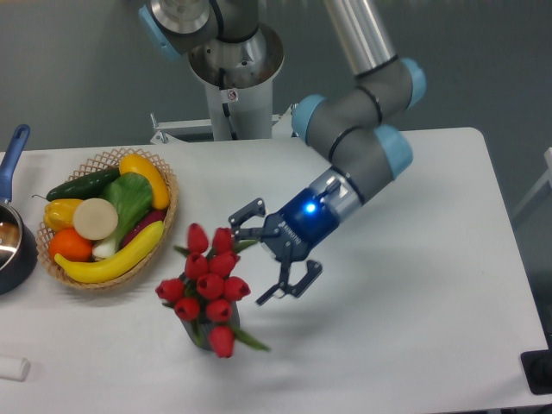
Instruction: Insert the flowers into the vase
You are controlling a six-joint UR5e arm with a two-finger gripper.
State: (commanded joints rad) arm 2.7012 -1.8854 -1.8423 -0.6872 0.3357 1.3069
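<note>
We judge the job essentially done: the flowers [207, 285] stand upright in the vase [197, 331] on the worktop [414, 293], and our gripper [260, 254], at their two o'clock, gapes wide, holding nothing.

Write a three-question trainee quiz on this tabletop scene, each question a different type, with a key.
1. True or false: the gripper is shut on the flowers.
2. Where do the flowers stand? A) in the wicker basket B) in the vase C) flat on the table
3. Fill in: the pot at the left edge has a ____ handle.

Key:
1. False; its fingers are spread, beside the bunch.
2. B
3. blue
</note>
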